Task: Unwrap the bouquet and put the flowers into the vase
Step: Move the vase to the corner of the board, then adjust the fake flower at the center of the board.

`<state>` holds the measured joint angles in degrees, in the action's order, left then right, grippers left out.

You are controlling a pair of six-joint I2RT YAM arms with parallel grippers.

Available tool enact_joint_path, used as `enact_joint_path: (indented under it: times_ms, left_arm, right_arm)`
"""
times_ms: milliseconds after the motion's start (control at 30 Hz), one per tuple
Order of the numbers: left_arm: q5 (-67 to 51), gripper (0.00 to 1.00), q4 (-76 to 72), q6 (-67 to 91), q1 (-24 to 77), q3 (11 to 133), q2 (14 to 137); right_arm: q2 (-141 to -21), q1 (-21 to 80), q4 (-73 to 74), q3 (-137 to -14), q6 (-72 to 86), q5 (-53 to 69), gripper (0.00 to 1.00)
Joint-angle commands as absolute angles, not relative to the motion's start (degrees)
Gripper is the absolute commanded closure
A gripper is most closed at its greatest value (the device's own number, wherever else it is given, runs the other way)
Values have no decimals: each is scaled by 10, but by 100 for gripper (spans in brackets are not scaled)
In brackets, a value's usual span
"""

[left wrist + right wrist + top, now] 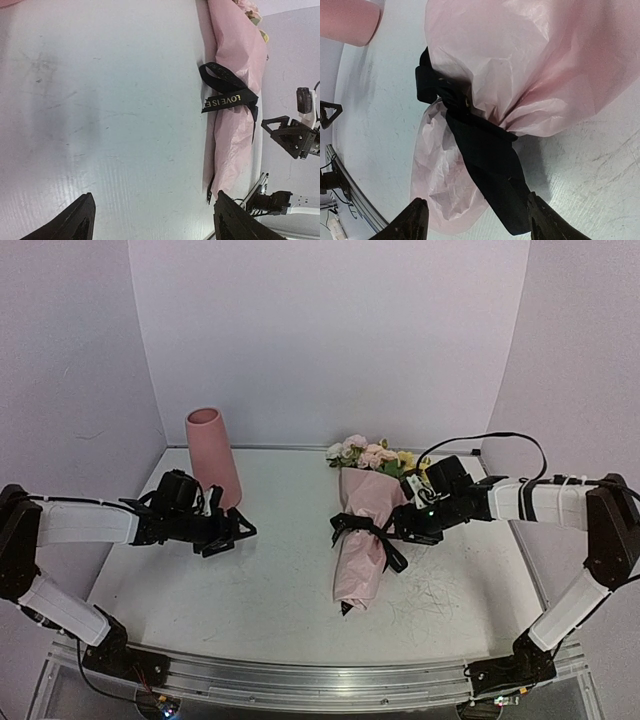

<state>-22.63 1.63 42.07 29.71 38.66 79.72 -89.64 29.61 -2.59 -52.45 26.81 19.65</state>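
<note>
**Wrapped bouquet flat on the bench, both sets of fingers open**

The white bench (280, 580) is scuffed with fine grey scratches and has pale lilac walls (330, 330) on three sides. A metal rail (300, 680) runs along its near edge, under the arm bases. A black cable (500, 437) loops above the right arm.

The vase (212, 455) stands upright at the back left, just behind the left arm's wrist. It is matte pink and smooth, and its round mouth is narrower than its base. It is well apart from the bouquet (365, 540), with bare bench between them.

The bouquet lies flat, right of centre. Its long axis runs from the back of the bench towards the near edge, leaning a little. The blooms (368, 453), pink, cream and yellow, point at the back wall, and the tapered stem end points at the rail. The paper (530, 65) is thin, crinkled and pale pink. It is pinched in at the waist and flares out on both sides. A black ribbon (470, 135) is knotted round that waist, with a loop and flat tails; gold lettering shows on one tail in the left wrist view.

The left fingers (80, 222) are spread wide over bare bench, holding nothing, and face the bouquet from the vase side. The right fingers (417, 222) are also well apart and grip nothing. They sit close against the bouquet's right side at the knot. A ribbon tail and the lower paper lie between them; I cannot tell whether the tail touches a finger.
</note>
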Motion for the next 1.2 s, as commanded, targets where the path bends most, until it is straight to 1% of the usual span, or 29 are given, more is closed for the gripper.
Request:
enact_joint_path:
  times_ms: [0,133,200,300,433,600,700,833,1000,1167]
  left_arm:
    - [-195,17,11,426,347,457,834]
    - [-187,17,11,428,386,507,887]
    - [-185,17,11,426,407,541,922]
    - [-185,17,12,421,427,593,971]
    - [-196,20,14,412,440,671,1042]
    - [-228,23,26,406,443,747,1117]
    - [-242,22,28,401,444,777,1140]
    - [-255,20,44,396,445,818,1173]
    - [-274,21,59,389,445,854,1215]
    - [-277,21,63,380,445,864,1228]
  right_arm:
    - [-875,299,31,-552,266,137,22]
    - [-869,295,46,-587,287,73,6]
    - [-871,286,47,-603,298,60,3]
    - [-891,269,48,-635,314,67,3]
    - [-921,264,54,-677,324,93,6]
    - [-938,245,62,-685,383,92,6]
    - [-952,218,63,-692,404,111,5]
    - [-983,212,63,-736,396,113,4]
    - [-1059,214,83,-812,399,160,11]
    - [-1096,221,92,-844,422,150,11]
